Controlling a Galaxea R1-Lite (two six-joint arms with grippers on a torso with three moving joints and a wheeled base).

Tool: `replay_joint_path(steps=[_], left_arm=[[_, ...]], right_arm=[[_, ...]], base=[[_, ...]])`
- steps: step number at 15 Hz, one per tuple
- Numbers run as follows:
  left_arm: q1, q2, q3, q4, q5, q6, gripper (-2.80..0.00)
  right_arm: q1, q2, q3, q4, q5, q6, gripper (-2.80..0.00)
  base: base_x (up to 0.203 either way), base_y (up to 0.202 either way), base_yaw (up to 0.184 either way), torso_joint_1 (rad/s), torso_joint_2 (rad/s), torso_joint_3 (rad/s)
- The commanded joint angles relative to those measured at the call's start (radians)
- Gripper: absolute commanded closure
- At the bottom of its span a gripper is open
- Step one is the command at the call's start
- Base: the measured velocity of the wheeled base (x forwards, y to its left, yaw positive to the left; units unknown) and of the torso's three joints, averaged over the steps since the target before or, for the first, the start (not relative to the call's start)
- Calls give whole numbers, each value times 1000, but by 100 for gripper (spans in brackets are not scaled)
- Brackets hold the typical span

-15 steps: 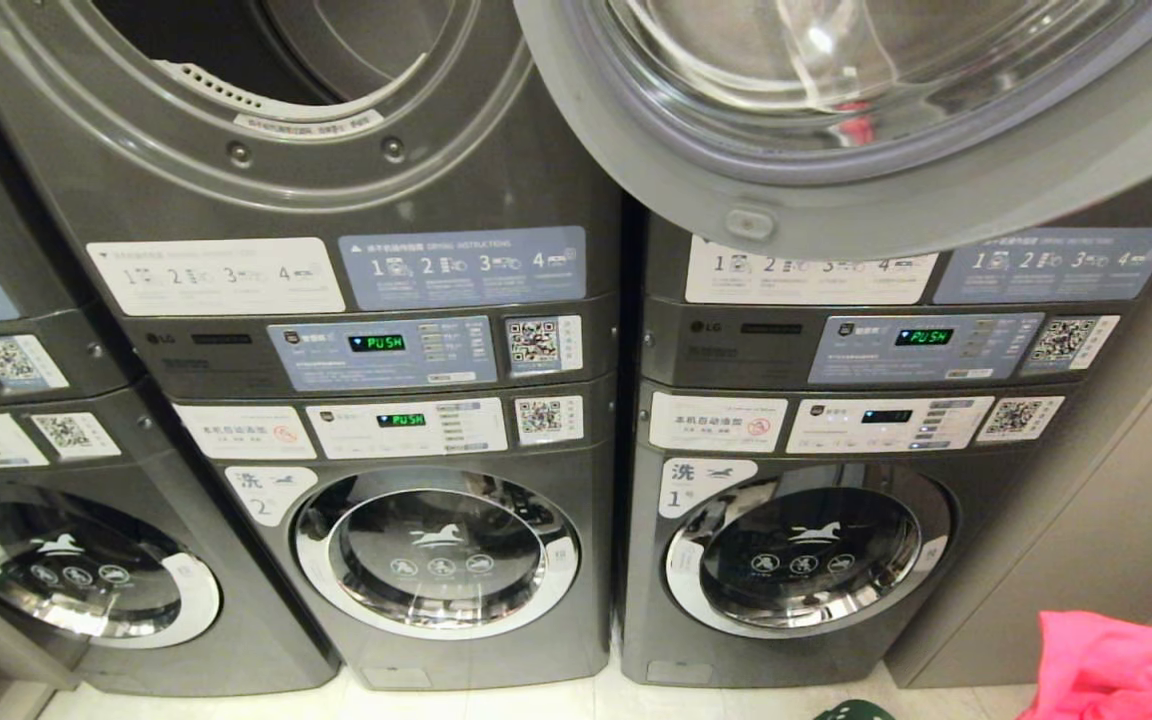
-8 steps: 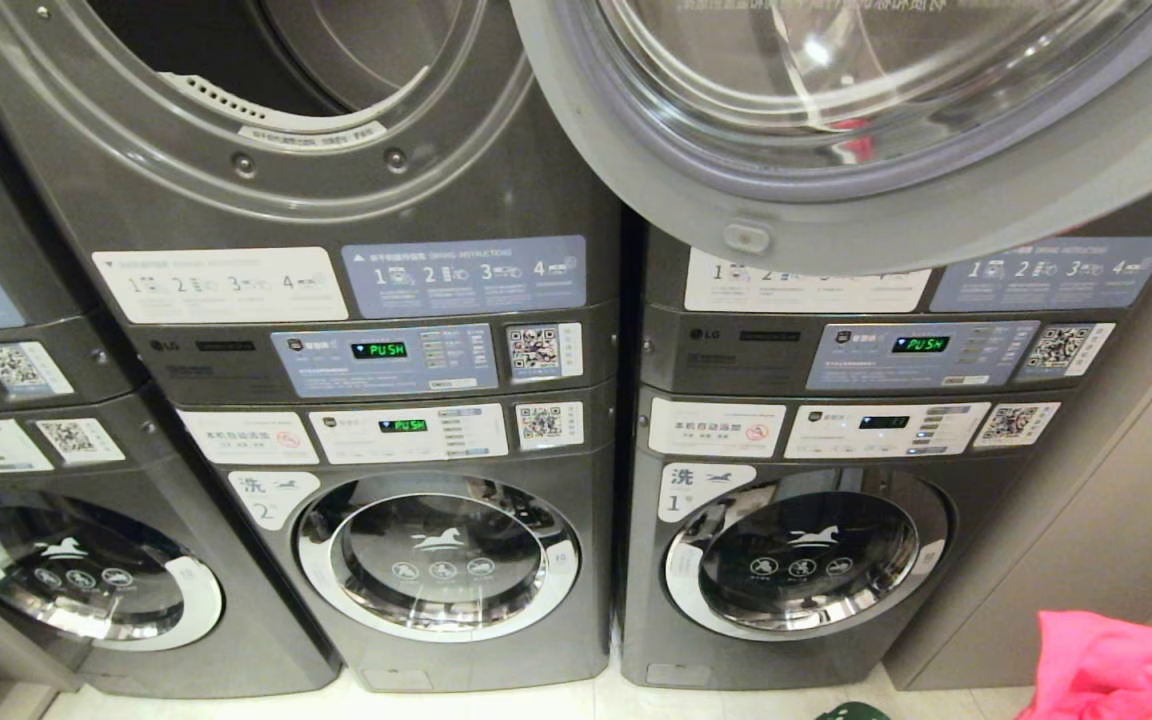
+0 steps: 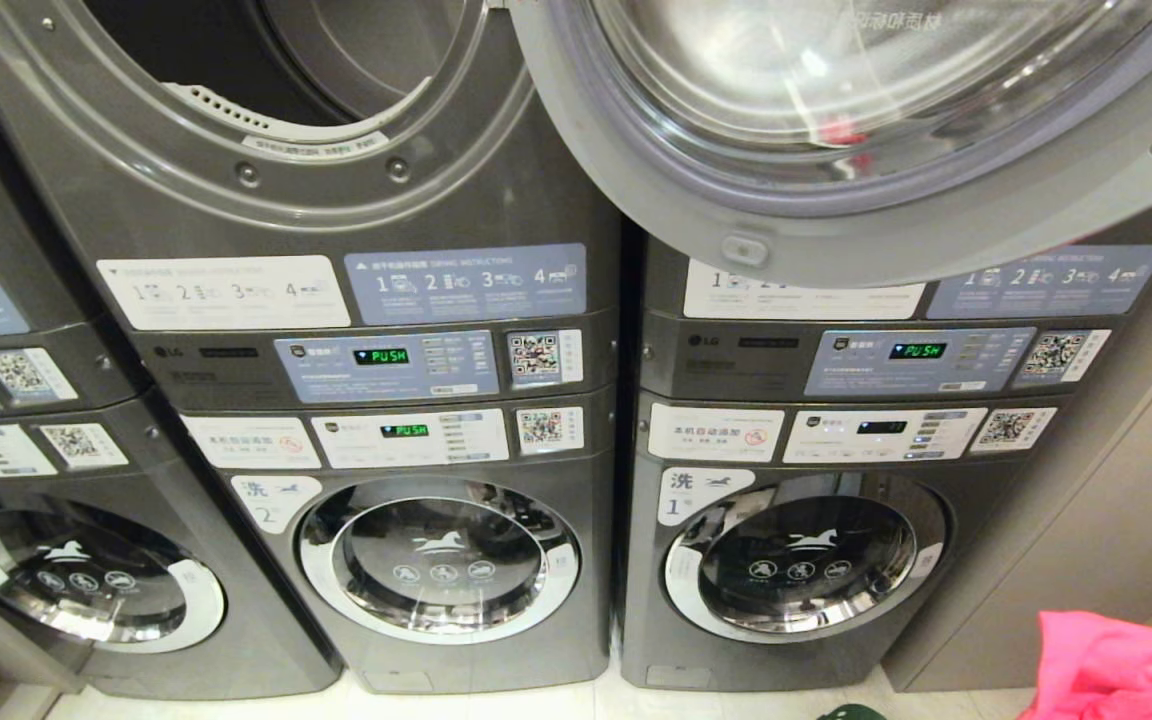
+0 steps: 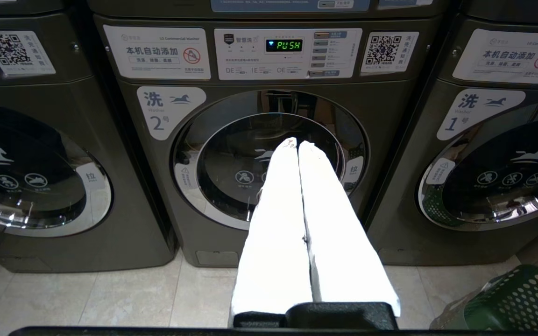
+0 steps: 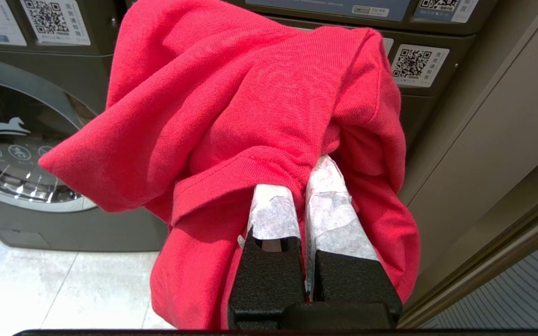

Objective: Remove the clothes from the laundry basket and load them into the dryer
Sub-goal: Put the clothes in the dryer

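Right gripper (image 5: 302,186) tips buried in clothes (image 5: 231,107); laundry basket (image 4: 512,298) perhaps half cropped.

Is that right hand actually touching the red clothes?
Touching. The right wrist view shows the right hand shut on the red clothes, its fingertips buried in the folds.

Left gripper (image 4: 297,145): two long, flat fingers (image 4: 276,224), tapering from a broad base to narrow rounded tips.
Left finger covering: plain bright white over their whole visible length; a small dark speck sits along the seam between them.
Left finger mount: matte black blocks, with a black bar across the lower edge of the left wrist view.
Right gripper (image 5: 304,186): two shorter-looking fingers (image 5: 271,214) wrapped in white, crinkled, papery tape with ragged edges.
Right finger mount: two chunky black textured housings, one per finger, split by a narrow slot.
Right base: a black bar beneath the housings.
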State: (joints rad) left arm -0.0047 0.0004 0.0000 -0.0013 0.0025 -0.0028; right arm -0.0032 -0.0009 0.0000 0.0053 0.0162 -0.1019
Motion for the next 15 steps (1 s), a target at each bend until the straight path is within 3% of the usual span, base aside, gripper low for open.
replay_joint_path(steps=[1,15], left_arm=[[0,0,0,0,1,0,0],[0,0,0,0,1,0,0]], right_arm=[[0,-1,0,1,1,-1,0],[0,-1,1,1,1,-4,0]], base=[[0,0,0,73,-138,-68],[0,0,0,45,-89,-44]])
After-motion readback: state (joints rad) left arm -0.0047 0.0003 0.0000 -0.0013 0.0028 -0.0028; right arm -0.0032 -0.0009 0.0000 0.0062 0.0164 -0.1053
